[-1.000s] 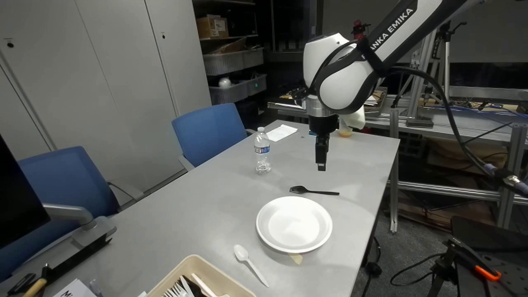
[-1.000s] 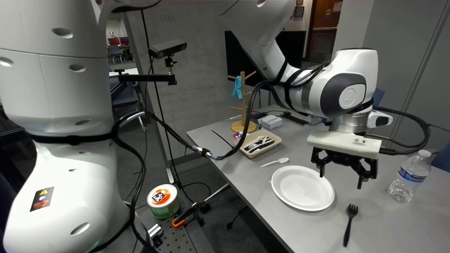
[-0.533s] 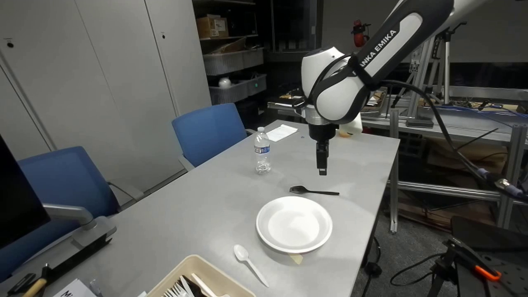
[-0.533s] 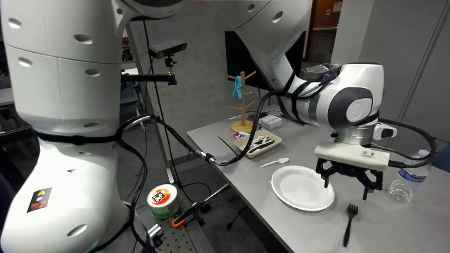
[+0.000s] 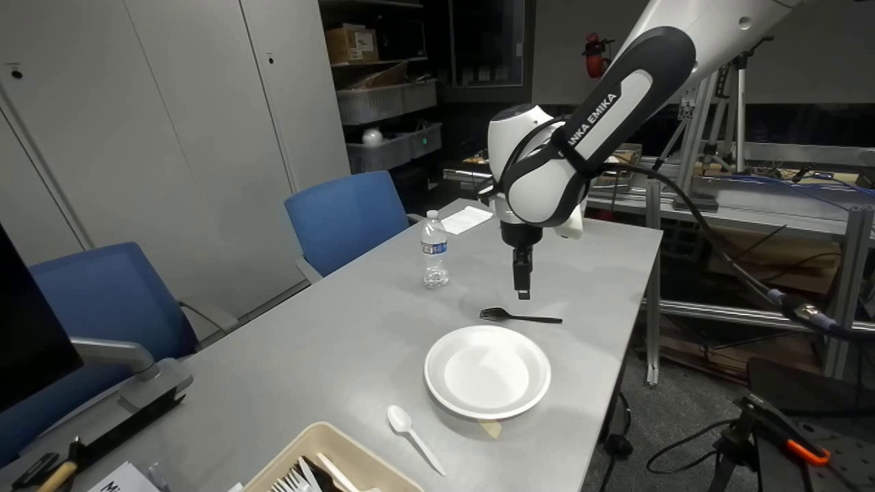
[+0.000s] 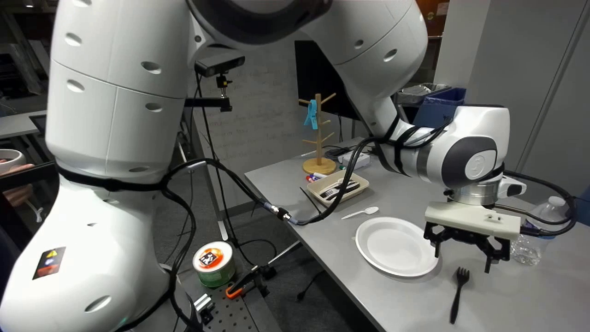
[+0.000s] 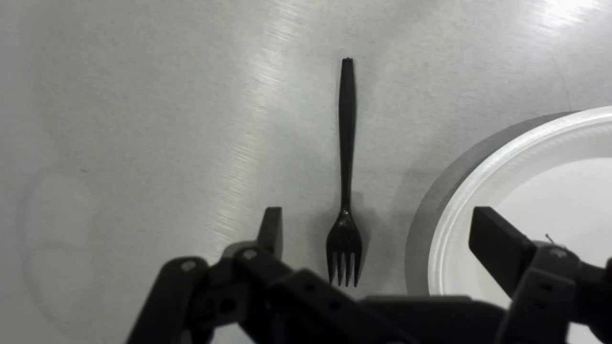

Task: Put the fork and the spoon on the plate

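The black fork [image 5: 533,319] lies flat on the table beside the plate; it also shows in an exterior view [image 6: 458,295] and in the wrist view [image 7: 347,143], tines toward the gripper. The round white plate [image 5: 487,372] shows in both exterior views [image 6: 396,246] and partly at the right of the wrist view [image 7: 550,191]. The white spoon [image 5: 400,418] lies on the plate's other side, between plate and tray [image 6: 370,210]; it is out of the wrist view. My gripper [image 6: 462,262] [image 5: 523,295] is open, empty and above the fork. In the wrist view its fingers [image 7: 375,224] straddle the fork's head from above.
A clear water bottle [image 5: 435,253] stands near the fork, partly behind the gripper in an exterior view [image 6: 528,249]. A beige tray [image 5: 321,428] of cutlery lies past the spoon. A wooden peg stand [image 6: 319,138] and a white paper [image 5: 467,219] are on the table.
My gripper has come down toward the fork and shifted slightly toward the bottle side, staying open. The fork, spoon and plate have not moved.
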